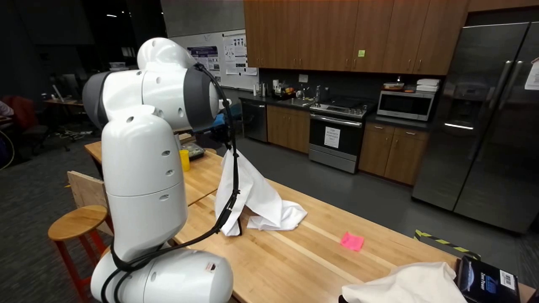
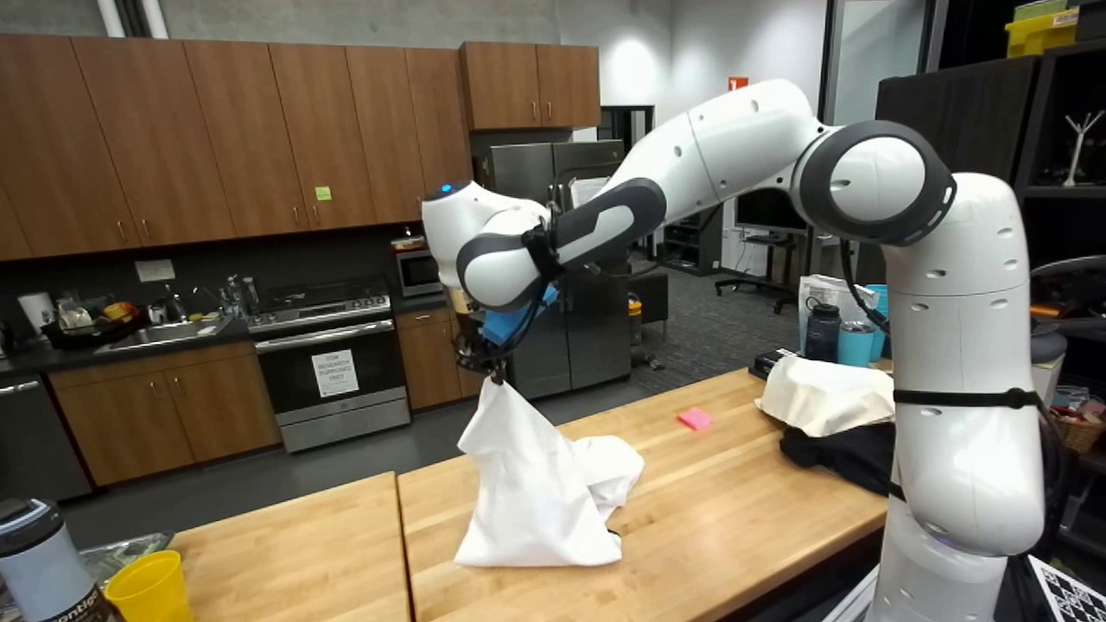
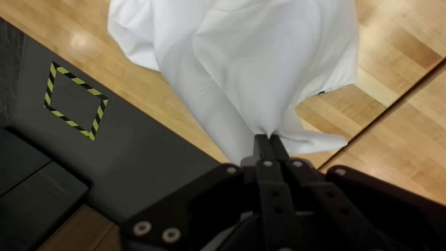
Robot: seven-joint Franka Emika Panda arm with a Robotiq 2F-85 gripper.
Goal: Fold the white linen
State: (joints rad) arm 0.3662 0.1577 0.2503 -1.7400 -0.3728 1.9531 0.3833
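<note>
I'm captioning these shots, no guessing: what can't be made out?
Linen: partly cut off by top edge, wrist view.
Linen inside the pincer: hidden by the pincer, wrist view.
Cream cloth: partly cut off by the bottom edge in an exterior view.
Posters: text too small in an exterior view.

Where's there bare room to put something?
Bare wood lies between the white linen, pink item and cream cloth, and between the yellow cup and table seam. Crowded: under the hand holding the white linen, and around the black box.
</note>
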